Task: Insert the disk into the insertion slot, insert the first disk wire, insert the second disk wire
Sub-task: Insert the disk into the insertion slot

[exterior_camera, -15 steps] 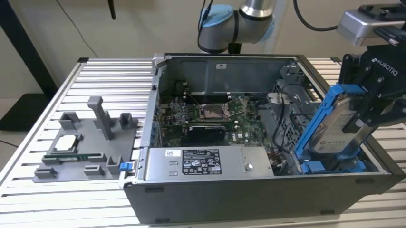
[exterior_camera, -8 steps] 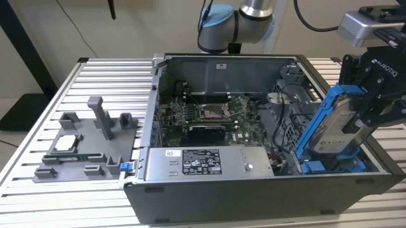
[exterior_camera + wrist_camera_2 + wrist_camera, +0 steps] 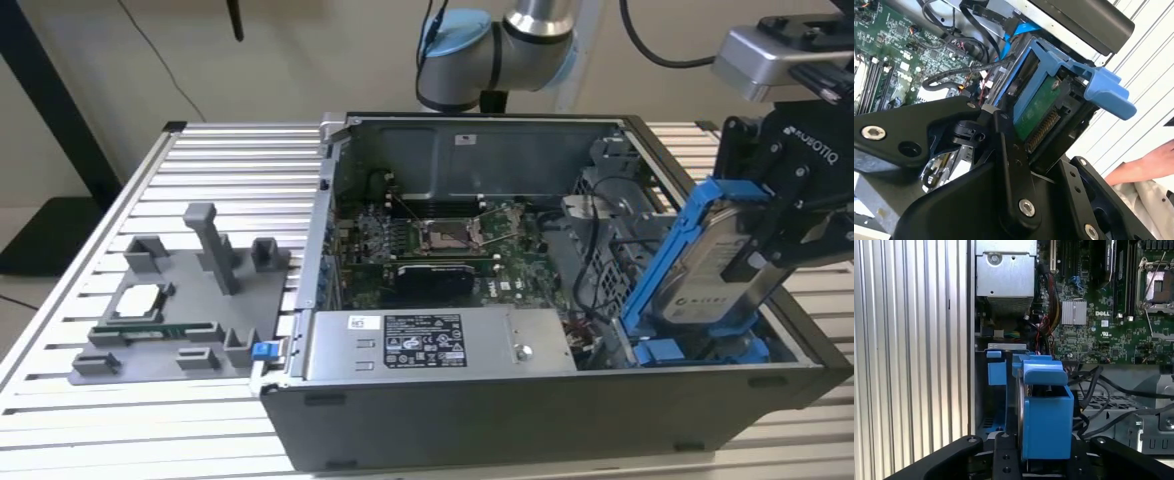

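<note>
The disk [image 3: 722, 262], silver-grey with a white label in a bright blue caddy [image 3: 663, 262], stands steeply tilted at the case's corner on the exterior view's right. My gripper [image 3: 763, 262] is shut on its upper part. Its lower end rests among the blue rails of the insertion slot [image 3: 701, 350]. In both wrist views the black fingers [image 3: 1010, 155] clamp the caddy [image 3: 1047, 420], and the disk's green circuit board [image 3: 1035, 112] shows in the second. The slot's blue rail [image 3: 996, 372] lies just beyond the caddy. Loose black wires [image 3: 1104, 385] hang beside the bay.
The open grey computer case [image 3: 534, 410] sits on a slatted metal table [image 3: 80, 420]. Inside are the green motherboard [image 3: 441, 235] and the grey power-supply box [image 3: 427, 345]. A grey fixture with parts [image 3: 187, 300] stands at the exterior view's left. A person's hand [image 3: 1149, 165] is close by.
</note>
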Controlling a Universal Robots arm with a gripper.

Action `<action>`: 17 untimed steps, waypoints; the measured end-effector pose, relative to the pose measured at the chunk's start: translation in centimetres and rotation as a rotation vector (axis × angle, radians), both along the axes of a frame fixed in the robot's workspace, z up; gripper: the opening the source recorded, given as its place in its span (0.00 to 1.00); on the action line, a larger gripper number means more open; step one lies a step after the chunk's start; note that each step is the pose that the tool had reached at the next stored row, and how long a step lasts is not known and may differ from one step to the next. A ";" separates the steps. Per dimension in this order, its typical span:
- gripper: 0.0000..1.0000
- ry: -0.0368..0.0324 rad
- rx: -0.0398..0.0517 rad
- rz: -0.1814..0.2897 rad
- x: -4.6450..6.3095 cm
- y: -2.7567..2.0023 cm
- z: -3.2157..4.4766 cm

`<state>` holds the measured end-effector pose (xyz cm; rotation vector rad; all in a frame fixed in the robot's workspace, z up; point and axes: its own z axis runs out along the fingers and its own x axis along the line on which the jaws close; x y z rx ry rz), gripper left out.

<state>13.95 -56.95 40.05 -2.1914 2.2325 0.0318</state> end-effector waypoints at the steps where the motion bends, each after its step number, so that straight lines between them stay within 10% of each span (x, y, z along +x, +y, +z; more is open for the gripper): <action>1: 0.00 0.0000 0.0001 0.000 0.0 -0.03 0.00; 17: 0.00 0.0000 -0.0001 0.000 -0.3 -0.43 -0.69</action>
